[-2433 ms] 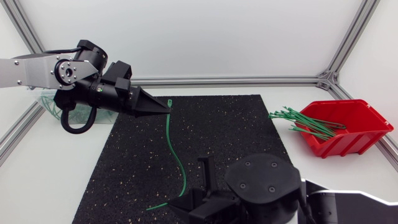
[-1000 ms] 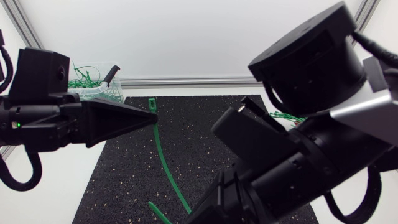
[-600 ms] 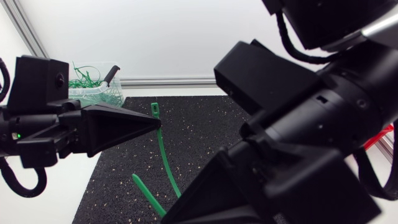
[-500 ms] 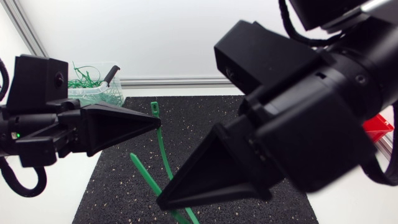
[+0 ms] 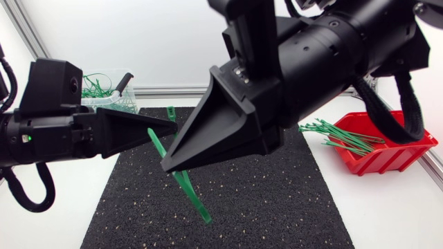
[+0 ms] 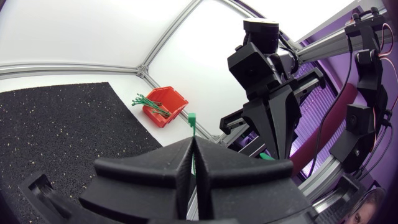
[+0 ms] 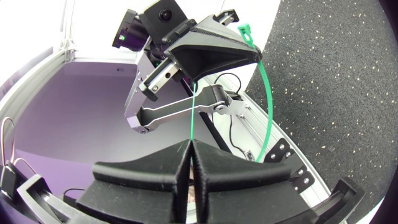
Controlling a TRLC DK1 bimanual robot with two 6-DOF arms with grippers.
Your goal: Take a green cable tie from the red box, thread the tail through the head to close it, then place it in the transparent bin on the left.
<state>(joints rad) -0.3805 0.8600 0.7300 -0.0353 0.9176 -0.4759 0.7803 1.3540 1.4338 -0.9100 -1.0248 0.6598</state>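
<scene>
Black speckled mat (image 5: 277,197) on white table (image 5: 387,218)

The cable tie (image 5: 196,203) is bright green, like the spare ties (image 5: 339,135) in the red box (image 5: 387,155). The mat (image 5: 277,200) is black with pale flecks, and the bench (image 5: 48,221) is white. The left pincer (image 5: 173,129) and right pincer (image 5: 166,166) are matte black.

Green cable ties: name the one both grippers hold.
The cable tie arched above the black mat, head end in the left gripper, tail in the right gripper; the rest lie in the red box and transparent bin.
</scene>
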